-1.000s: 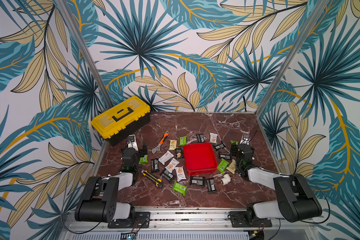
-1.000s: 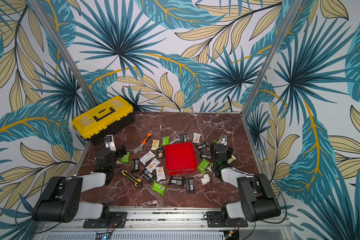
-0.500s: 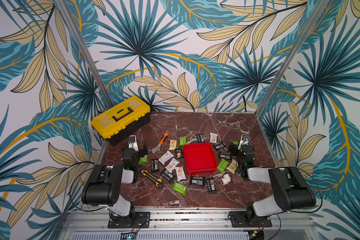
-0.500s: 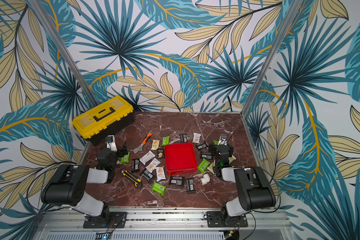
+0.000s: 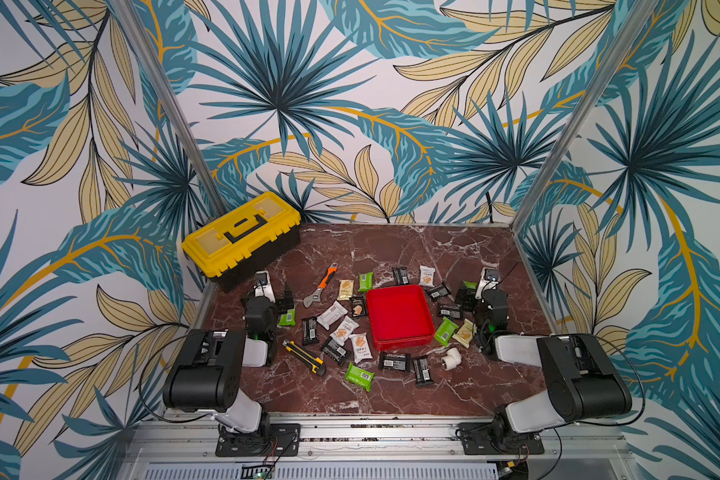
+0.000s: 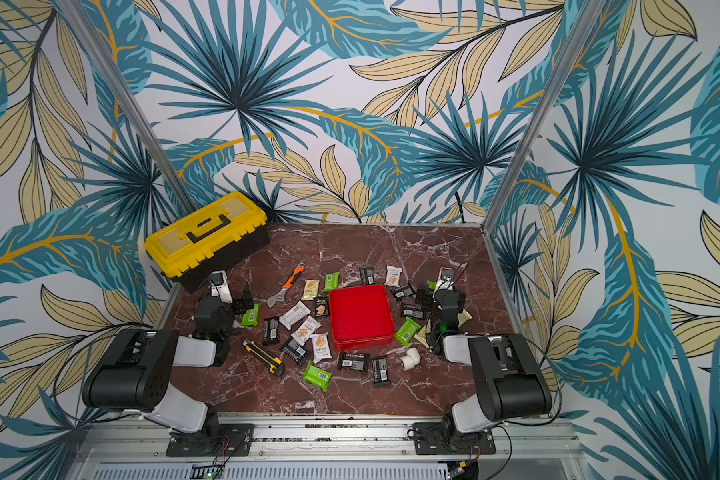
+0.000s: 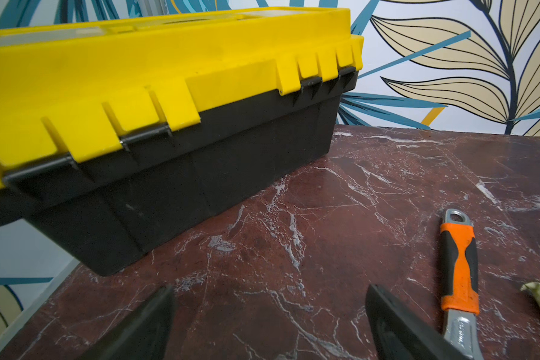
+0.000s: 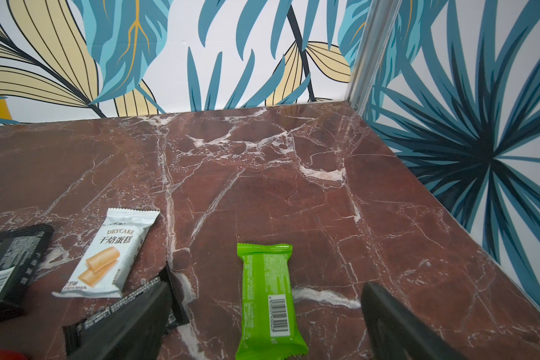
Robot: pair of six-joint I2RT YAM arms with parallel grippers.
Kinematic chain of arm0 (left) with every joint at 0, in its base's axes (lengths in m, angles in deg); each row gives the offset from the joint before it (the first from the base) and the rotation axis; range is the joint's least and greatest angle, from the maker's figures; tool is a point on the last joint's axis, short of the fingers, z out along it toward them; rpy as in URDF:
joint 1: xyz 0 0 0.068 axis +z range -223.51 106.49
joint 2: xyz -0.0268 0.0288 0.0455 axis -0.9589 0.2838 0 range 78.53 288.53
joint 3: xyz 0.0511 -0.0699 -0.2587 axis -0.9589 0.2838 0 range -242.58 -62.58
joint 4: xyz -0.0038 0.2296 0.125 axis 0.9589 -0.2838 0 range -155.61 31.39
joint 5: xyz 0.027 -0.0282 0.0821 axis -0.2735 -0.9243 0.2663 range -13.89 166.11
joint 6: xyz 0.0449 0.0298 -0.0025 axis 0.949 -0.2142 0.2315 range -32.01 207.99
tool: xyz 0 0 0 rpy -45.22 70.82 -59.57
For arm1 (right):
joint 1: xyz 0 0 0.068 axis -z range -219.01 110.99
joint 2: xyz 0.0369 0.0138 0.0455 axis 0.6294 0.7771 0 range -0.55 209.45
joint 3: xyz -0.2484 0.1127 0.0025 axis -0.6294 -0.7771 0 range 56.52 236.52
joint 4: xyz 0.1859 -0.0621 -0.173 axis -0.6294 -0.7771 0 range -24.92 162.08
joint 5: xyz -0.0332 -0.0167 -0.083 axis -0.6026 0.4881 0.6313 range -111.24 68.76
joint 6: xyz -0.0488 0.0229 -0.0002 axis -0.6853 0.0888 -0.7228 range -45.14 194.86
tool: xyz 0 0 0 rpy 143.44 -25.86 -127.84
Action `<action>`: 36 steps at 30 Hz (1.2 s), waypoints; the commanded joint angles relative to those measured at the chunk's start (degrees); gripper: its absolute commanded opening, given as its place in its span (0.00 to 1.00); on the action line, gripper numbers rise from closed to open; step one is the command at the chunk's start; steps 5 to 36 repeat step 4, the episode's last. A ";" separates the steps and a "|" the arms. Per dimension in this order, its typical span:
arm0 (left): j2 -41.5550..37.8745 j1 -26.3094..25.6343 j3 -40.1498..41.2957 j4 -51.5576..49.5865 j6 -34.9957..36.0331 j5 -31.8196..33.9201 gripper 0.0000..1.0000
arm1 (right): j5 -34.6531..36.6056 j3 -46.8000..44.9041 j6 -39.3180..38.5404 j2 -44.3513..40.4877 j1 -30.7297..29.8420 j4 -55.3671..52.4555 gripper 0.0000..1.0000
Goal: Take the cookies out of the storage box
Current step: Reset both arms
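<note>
The storage box (image 5: 398, 318) (image 6: 360, 318), a shallow red tray, sits mid-table with nothing inside. The cookies lie on the marble all around it: black (image 5: 393, 360), green (image 5: 359, 376), white with orange print (image 5: 360, 345) and cream (image 5: 345, 289) packets. My left gripper (image 5: 285, 300) (image 7: 268, 311) is low at the table's left, open over bare marble. My right gripper (image 5: 466, 296) (image 8: 267, 291) is low at the right, open, with a green packet (image 8: 264, 274) lying flat on the table between its fingers. A white packet (image 8: 106, 255) and black packets (image 8: 10, 261) lie beside it.
A yellow-lidded black toolbox (image 5: 242, 237) (image 7: 156, 103) stands at the back left, close ahead of the left gripper. An orange-handled wrench (image 5: 321, 286) (image 7: 459, 265), a yellow-black utility knife (image 5: 304, 357) and a white pipe elbow (image 5: 449, 357) lie among the packets. Patterned walls close three sides.
Both arms' elbows have moved forward and inward, their rear links swinging up near the front rail. The grippers stay low at the table's sides, and the packets have not moved.
</note>
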 commanded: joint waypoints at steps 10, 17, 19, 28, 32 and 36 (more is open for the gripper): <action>0.13 0.52 -1.21 0.45 -0.40 0.59 1.00 | -0.77 -0.56 -0.08 -0.06 0.27 0.91 1.00; 0.13 0.52 -1.21 0.45 -0.40 0.59 1.00 | -0.77 -0.56 -0.08 -0.06 0.27 0.91 1.00; 0.13 0.52 -1.21 0.45 -0.40 0.59 1.00 | -0.77 -0.56 -0.08 -0.06 0.27 0.91 1.00; 0.13 0.52 -1.21 0.45 -0.40 0.59 1.00 | -0.77 -0.56 -0.08 -0.06 0.27 0.91 1.00; 0.13 0.52 -1.21 0.45 -0.40 0.59 1.00 | -0.77 -0.56 -0.08 -0.06 0.27 0.91 1.00; 0.13 0.52 -1.21 0.45 -0.40 0.59 1.00 | -0.77 -0.56 -0.08 -0.06 0.27 0.91 1.00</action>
